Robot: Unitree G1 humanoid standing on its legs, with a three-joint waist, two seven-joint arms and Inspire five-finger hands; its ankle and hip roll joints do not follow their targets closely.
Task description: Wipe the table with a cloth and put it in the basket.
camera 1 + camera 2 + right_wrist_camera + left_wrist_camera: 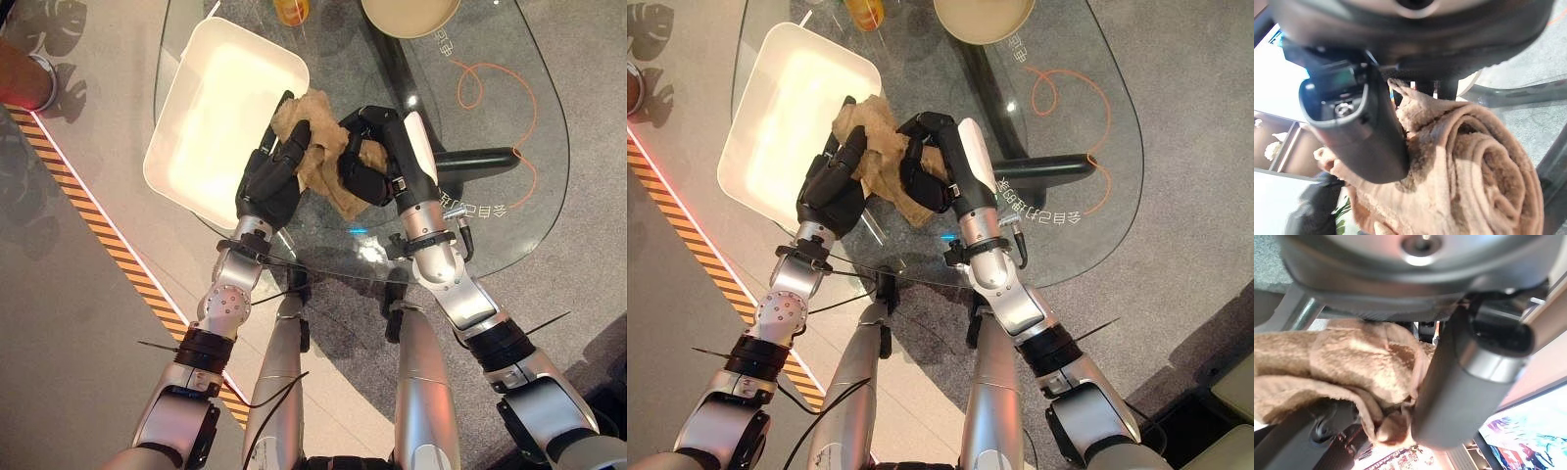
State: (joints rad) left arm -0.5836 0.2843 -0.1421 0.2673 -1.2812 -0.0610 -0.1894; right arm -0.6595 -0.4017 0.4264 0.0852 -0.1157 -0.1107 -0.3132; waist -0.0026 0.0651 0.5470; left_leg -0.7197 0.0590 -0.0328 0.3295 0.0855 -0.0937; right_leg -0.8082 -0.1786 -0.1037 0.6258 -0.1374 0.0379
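Note:
A crumpled brown cloth hangs bunched between my two hands above the glass table, just past the near right corner of the white basket. My left hand is closing on its left side, with the fingers still fairly open. From the other side my right hand is curled round the rolled cloth, with the thumb lying against it. The basket holds nothing.
A beige bowl and an orange object stand at the table's far edge. An orange line loops across the glass, and the black table base shows through it. Striped tape runs along the floor at left.

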